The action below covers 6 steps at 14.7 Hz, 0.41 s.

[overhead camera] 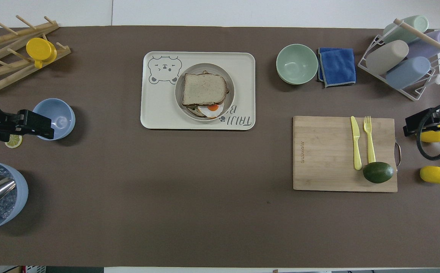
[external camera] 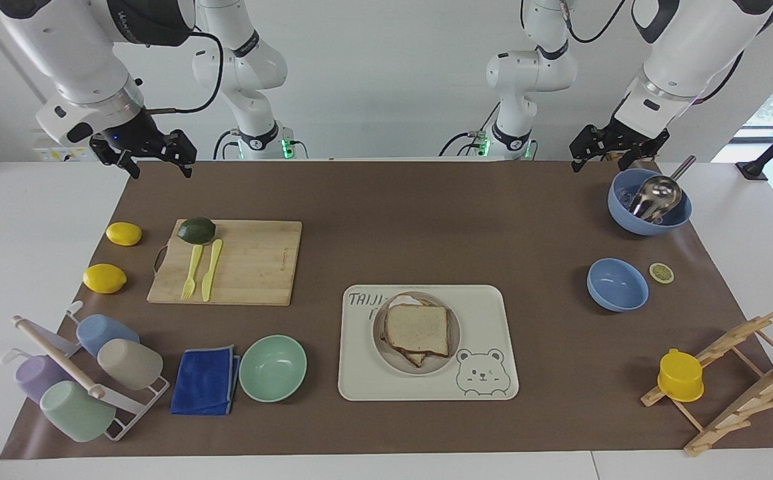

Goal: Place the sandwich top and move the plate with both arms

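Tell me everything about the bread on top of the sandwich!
The sandwich top is a roughly square, light-brown slice with a darker crust and no topping. It lies flat on the sandwich, whose fried egg pokes out beneath, on the round plate on the bear tray. No gripper touches it.

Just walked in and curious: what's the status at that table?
Left claw and right claw empty, raised over table's left and right sides. Sandwich top on egg sandwich, on plate in tray. Nothing in the way.
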Tool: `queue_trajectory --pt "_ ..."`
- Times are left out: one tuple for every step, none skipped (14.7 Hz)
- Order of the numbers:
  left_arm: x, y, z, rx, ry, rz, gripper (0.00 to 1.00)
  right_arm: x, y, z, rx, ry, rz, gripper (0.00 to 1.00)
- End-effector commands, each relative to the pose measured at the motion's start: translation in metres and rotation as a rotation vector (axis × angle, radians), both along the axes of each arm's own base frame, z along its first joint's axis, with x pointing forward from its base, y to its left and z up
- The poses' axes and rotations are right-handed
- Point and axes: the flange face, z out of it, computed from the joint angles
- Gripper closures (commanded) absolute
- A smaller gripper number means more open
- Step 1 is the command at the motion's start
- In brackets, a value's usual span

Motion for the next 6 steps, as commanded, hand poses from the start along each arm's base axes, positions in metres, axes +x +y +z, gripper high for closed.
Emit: queue_trajectory --pt "0.0003 -0.0007 0.0051 0.010 -0.019 0.006 0.00 0.0005 -0.0010 0.0024 0.014 -0.010 0.013 0.00" --pt "0.0003 -0.0007 0.0044 0.010 -0.017 0.006 0.00 0.0005 -0.0010 0.0024 0.014 -0.010 0.013 0.00" --pt "0.0003 -0.0005 0.0044 0.012 -0.017 0.006 0.00 0.0005 -0.0010 0.0024 0.014 -0.010 0.013 0.00" --pt "0.0000 0.0003 0.0052 0.012 -0.019 0.008 0.00 0.0007 -0.0010 0.0032 0.014 -0.013 0.013 0.00" --pt "-0.0001 -0.0005 0.0052 0.012 -0.019 0.006 0.00 0.0014 -0.0010 0.0030 0.014 -0.018 0.013 0.00" --pt "0.0000 0.0003 0.0052 0.012 -0.019 0.006 0.00 0.0017 -0.0010 0.0032 0.014 -0.021 0.013 0.00"
